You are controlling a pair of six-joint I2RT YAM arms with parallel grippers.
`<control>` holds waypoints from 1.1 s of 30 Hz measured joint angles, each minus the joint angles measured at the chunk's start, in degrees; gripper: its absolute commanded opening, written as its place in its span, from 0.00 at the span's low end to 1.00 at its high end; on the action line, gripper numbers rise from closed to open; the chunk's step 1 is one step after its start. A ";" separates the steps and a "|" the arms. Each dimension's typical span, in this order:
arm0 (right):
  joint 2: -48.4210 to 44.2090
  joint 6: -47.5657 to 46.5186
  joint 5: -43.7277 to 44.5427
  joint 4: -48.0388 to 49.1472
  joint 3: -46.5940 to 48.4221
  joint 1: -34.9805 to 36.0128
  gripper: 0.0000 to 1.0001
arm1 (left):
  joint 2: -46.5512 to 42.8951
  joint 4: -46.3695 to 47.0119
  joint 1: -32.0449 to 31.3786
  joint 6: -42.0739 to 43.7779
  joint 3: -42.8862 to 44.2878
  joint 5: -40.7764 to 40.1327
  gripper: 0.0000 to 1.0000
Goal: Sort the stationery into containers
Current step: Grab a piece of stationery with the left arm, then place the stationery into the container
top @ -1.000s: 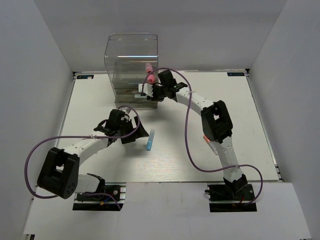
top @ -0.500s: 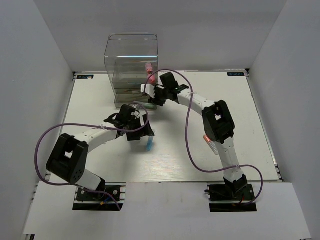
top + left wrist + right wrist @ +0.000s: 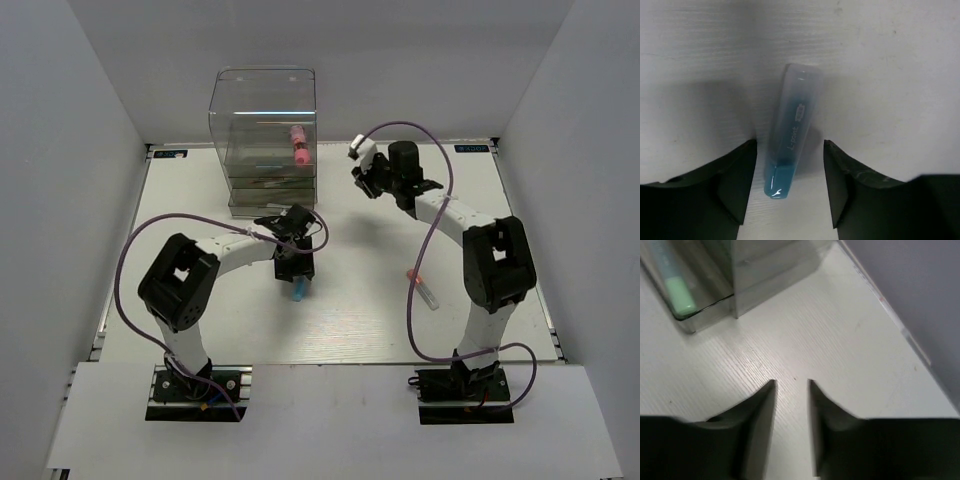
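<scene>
A light-blue marker [image 3: 791, 140] lies on the white table, its teal end toward the camera in the left wrist view. My left gripper [image 3: 790, 146] is open and low, with one finger on each side of the marker; both also show from above, the gripper [image 3: 298, 272] over the marker [image 3: 299, 292]. The tall clear container [image 3: 262, 110] stands at the back left with a chunky pink tube [image 3: 298, 145] inside. My right gripper [image 3: 362, 172] hangs to the right of the box, empty, its jaws a narrow gap apart [image 3: 791, 384].
Shallow drawers [image 3: 270, 186] at the box's base hold pens; one drawer's corner [image 3: 700, 322] with a green-capped marker [image 3: 680, 297] shows in the right wrist view. An orange-capped clear marker [image 3: 423, 288] lies beside the right arm. White walls enclose the table.
My right gripper moved away from the front of the box and drew back to the right. My left gripper swung right and came down over the light-blue marker.
</scene>
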 measured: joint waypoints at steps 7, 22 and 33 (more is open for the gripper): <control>-4.81 8.81 7.19 5.29 -7.37 -2.89 0.00 | 3.02 -4.28 -2.47 -1.22 3.82 -7.08 0.21; -9.27 13.64 5.03 0.61 -13.49 -8.26 0.32 | 5.66 -6.69 2.03 -1.31 14.82 -9.20 0.00; -11.41 13.53 2.84 0.35 -16.00 -8.70 0.32 | 2.19 2.75 12.26 -15.28 15.19 -1.70 0.00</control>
